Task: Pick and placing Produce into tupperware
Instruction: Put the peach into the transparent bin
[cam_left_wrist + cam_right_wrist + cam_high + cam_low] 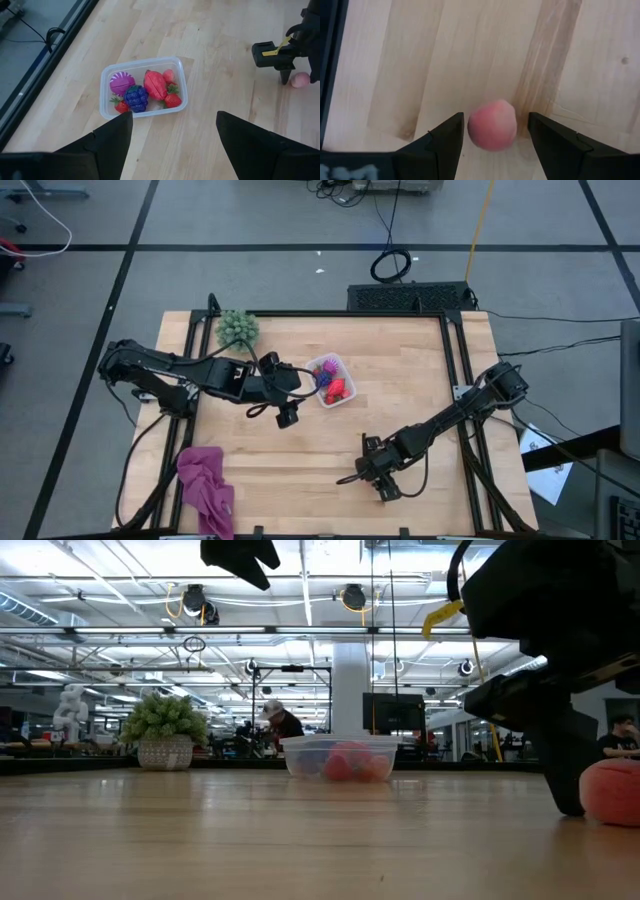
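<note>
The clear tupperware [331, 380] stands on the wooden table and holds several toy produce pieces: a red one [155, 84], a purple grape bunch [136, 97] and a magenta piece [121, 82]. My left gripper [175, 130] hangs open above the table, just left of the tupperware. A pink peach-like piece [492, 125] lies on the table nearer the front. My right gripper [495, 117] is lowered over it, open, with one finger on each side of it and a small gap on both sides. In the low view the peach [612, 792] sits beside one dark finger [565, 775].
A spiky green plant in a basket [237, 328] stands at the table's far left corner. A magenta cloth [207, 485] lies crumpled at the near left. Bare wood lies between the tupperware and my right gripper [378, 485]. People show in the room beyond the table.
</note>
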`<state>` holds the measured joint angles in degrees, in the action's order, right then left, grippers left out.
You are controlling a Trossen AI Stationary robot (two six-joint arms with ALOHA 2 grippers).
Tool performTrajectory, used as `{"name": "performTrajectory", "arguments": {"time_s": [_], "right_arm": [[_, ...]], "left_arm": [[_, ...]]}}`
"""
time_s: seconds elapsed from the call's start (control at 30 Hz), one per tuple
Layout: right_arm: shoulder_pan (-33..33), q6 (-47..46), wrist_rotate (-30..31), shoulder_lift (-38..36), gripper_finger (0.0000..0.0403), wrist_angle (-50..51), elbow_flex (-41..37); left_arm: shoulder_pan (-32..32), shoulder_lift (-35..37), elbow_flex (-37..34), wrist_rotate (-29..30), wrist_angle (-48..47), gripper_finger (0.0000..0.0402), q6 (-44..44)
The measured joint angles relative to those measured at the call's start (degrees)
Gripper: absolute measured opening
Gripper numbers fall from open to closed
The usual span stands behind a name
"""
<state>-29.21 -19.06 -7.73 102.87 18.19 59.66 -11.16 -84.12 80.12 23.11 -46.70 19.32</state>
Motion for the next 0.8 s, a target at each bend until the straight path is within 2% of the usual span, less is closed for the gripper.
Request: {"name": "performTrajectory", "arguments": {"time_s": [0.37,0.8], "right_arm": [[1.2,-1.3,0.0,0.0,0.0211,-0.4,0.0],[1.2,-1.3,-0.9,0.0,0.0149,0.0,0.0]], "left_arm": [[0.0,0.0,0.0,0.0,0.0,0.0294,0.5],[0.0,0.0,0.0,0.0,0.0,0.0294,0.7]]}}
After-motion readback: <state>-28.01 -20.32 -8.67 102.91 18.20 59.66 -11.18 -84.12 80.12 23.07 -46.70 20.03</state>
